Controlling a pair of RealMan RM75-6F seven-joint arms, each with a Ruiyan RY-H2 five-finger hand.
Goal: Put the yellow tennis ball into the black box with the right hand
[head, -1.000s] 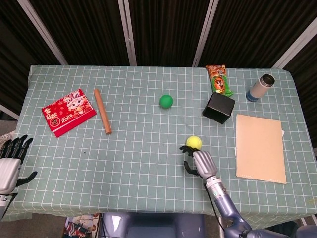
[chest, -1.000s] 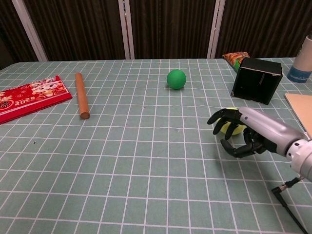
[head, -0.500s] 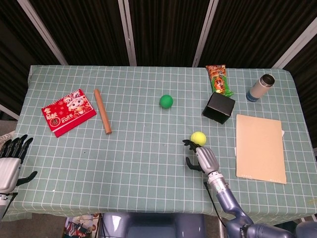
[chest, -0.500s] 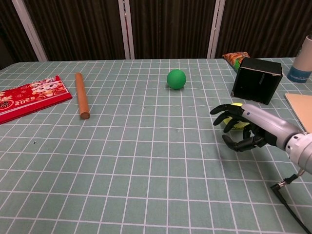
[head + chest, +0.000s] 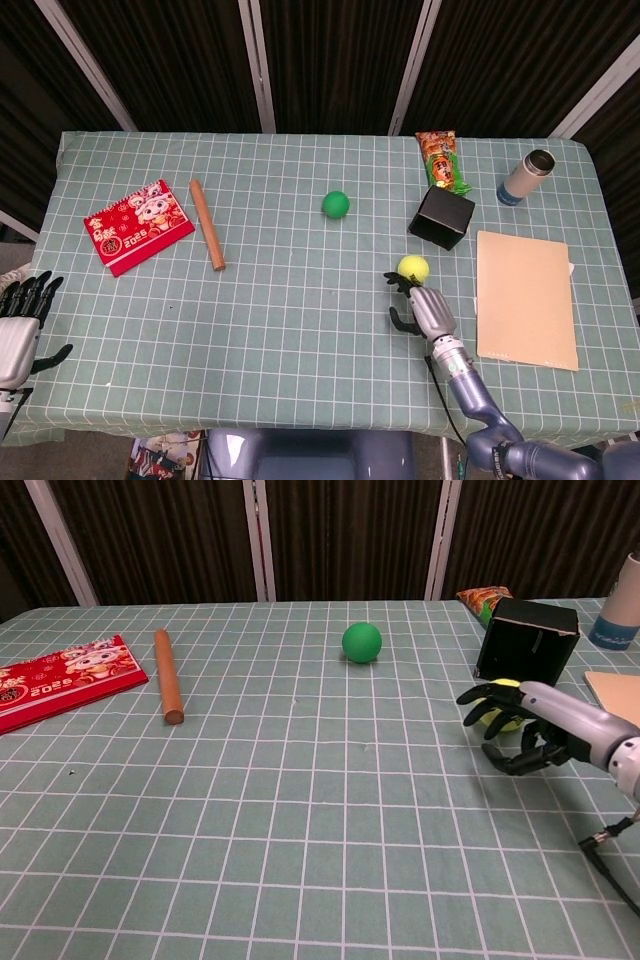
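ball and right hand have both shifted toward the box over the last second: the ball sat well short of the box and now lies near its lower edge, still on the cloth. the hand has followed it, fingers spread and curved around the near side of the ball without closing. in the chest view the fingertips arch over the ball's front while the thumb hangs lower, apart from it. whether any finger actually touches the ball i cannot tell. my reading is that the ball is rolling ahead of the hand rather than being gripped, so the grasp is not yet made and lifting into the box remains to do; a further nudge could send it against the box wall or past it.

left hand hangs off the table's left edge, fingers loosely apart, holding nothing.

the ball is round, fuzzy-looking and bright yellow, and likely to roll on the flat checked cloth. the box is rigid, matte black, square-sided, tilted with its opening up. the hand has dark fingers on a smooth grey metallic shell.
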